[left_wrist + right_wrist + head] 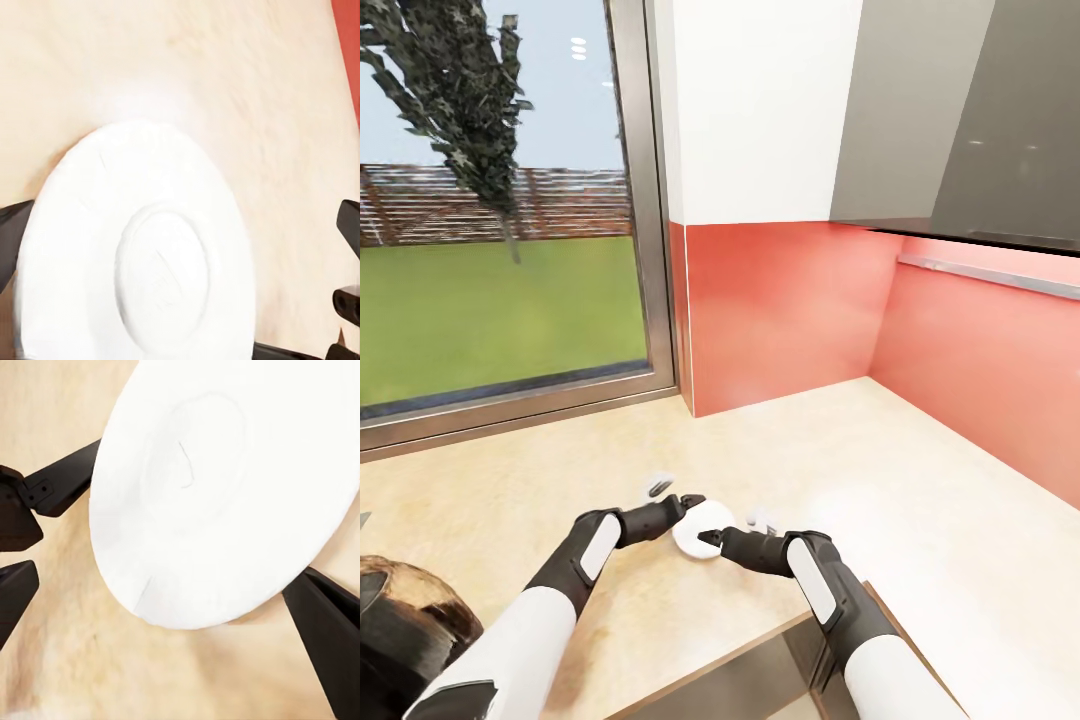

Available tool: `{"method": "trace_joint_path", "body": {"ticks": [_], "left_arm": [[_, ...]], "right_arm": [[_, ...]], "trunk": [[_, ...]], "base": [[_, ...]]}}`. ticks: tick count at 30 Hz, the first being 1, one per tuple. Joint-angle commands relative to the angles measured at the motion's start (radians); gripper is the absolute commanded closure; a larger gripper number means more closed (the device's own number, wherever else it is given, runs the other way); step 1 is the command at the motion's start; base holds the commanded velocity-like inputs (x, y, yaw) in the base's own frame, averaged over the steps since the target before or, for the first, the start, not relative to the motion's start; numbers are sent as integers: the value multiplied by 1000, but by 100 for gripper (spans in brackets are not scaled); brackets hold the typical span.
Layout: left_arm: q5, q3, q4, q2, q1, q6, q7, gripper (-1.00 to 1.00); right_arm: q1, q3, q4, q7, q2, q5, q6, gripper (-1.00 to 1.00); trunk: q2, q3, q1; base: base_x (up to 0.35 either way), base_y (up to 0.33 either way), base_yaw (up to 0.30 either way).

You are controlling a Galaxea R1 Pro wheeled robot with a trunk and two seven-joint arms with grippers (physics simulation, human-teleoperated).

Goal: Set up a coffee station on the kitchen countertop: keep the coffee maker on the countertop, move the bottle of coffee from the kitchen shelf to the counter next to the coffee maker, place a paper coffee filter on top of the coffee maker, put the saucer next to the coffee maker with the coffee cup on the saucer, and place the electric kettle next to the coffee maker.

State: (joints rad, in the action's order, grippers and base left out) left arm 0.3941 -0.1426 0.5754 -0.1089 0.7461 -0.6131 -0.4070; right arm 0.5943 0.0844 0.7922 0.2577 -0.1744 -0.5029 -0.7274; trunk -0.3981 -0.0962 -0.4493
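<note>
Saucer [698, 528] above light-wood countertop [920, 480]

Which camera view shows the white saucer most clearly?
The right wrist view: the saucer appears large, with the left and lower part of its rim and a faint center ring visible. The left wrist view also shows it large, and cut off at the edge. In the head view it is small, between both claws.
</note>
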Motion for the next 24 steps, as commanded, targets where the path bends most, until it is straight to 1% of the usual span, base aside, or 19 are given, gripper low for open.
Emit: {"method": "trace_joint_path", "body": {"ticks": [1, 6, 17, 24], "left_arm": [[-1, -6, 0, -4, 1, -9, -6, -100], [-1, -6, 1, -8, 1, -10, -18, -100], [-1, -6, 1, -2, 1, -10, -18, -100], [-1, -6, 1, 1, 1, -11, -19, -100]], "right_arm": [[0, 0, 0, 2, 0, 10, -4, -100], [-1, 0, -1, 2, 0, 10, -4, -100], [-1, 0, -1, 2, 0, 11, -4, -100], [-1, 2, -32, 2, 0, 11, -4, -100]], "trunk": [[-2, -2, -1], [-2, -2, -1], [-2, -2, -1], [-2, -2, -1]], "base": [[0, 0, 0], [0, 0, 0], [0, 0, 0], [0, 0, 0]]}}
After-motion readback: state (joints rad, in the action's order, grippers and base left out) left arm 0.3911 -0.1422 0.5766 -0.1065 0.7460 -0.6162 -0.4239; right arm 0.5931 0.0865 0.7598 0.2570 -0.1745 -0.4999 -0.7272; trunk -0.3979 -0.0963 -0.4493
